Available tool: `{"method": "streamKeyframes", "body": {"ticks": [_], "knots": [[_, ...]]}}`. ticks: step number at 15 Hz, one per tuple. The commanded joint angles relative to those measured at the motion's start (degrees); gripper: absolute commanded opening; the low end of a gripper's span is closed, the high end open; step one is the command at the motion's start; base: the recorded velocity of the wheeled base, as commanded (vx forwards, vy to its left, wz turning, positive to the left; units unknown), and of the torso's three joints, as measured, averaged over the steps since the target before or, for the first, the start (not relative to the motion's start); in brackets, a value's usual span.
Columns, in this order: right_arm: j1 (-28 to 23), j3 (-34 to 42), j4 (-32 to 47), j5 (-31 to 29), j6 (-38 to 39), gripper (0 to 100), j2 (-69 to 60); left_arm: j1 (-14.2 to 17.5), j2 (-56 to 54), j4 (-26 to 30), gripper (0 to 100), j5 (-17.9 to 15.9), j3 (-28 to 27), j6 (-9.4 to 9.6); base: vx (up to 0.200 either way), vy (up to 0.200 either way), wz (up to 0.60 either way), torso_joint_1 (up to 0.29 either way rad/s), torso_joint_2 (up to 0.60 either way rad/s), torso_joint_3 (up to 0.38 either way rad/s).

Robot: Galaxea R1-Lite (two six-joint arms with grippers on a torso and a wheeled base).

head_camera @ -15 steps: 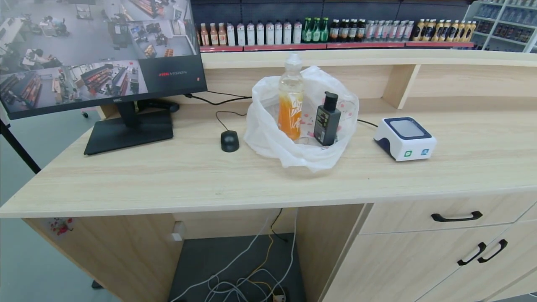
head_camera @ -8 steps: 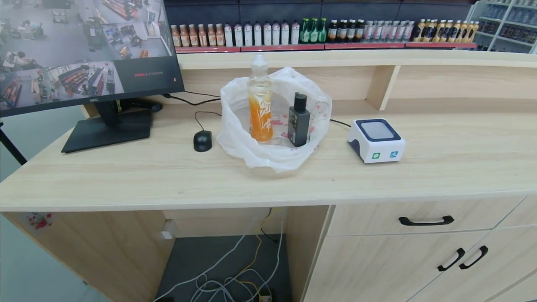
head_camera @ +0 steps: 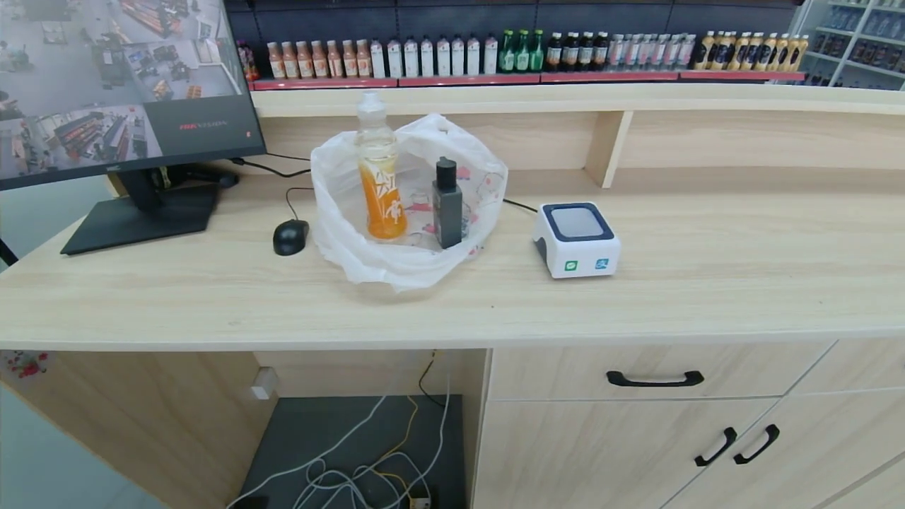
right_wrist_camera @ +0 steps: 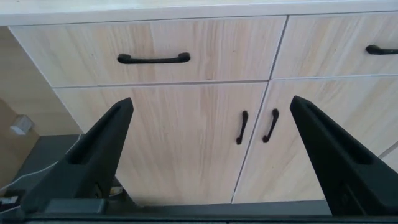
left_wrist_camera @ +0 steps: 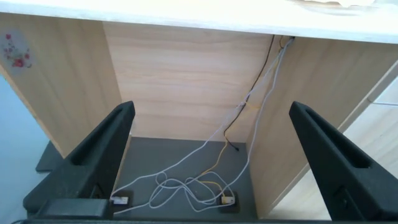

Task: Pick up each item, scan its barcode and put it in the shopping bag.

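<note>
A white plastic shopping bag [head_camera: 353, 240] sits open on the wooden counter [head_camera: 636, 297]. Inside it stand an orange drink bottle [head_camera: 378, 177] with a clear cap and a dark bottle [head_camera: 447, 205] with a black cap, both upright. To the right of the bag rests the white barcode scanner [head_camera: 576, 239] with a dark window on top. My left gripper [left_wrist_camera: 211, 149] is open above and in front of the counter's edge, facing the cable recess. My right gripper [right_wrist_camera: 211, 149] is open too, facing the drawer fronts.
A black mouse [head_camera: 290, 236] lies left of the bag, and a monitor [head_camera: 113, 85] on a black stand is at the far left. Loose cables [left_wrist_camera: 186, 180] lie on the floor under the counter. Drawer handles [right_wrist_camera: 153, 59] face the right arm. Shelves of bottles [head_camera: 537, 53] run behind.
The head view has shifted, so everything on the counter sits further left in the picture. Nothing on the counter itself has moved.
</note>
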Motion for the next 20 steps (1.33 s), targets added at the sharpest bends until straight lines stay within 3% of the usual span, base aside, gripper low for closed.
{"method": "streamKeyframes", "body": {"ticks": [1, 8, 20], "knots": [[0.0, 0.0, 0.0, 0.0, 0.0, 100, 0.1, 0.0, 0.0, 0.0, 100, 0.0, 0.0, -0.01, 0.0, -0.2, 0.0, 0.002, 0.01, 0.002], [0.0, 0.0, 0.0, 0.0, 0.0, 100, 0.1, 0.0, 0.0, -0.1, 100, 0.0, 0.0, -0.01, 0.0, -0.2, 0.0, 0.004, 0.0, 0.002], [0.0, 0.0, 0.0, 0.0, 0.3, 100, 0.1, 0.0, 0.0, -0.1, 100, 0.0, 0.0, 0.16, 0.0, 0.0, 0.0, 0.0, 0.0, 0.0]]}}
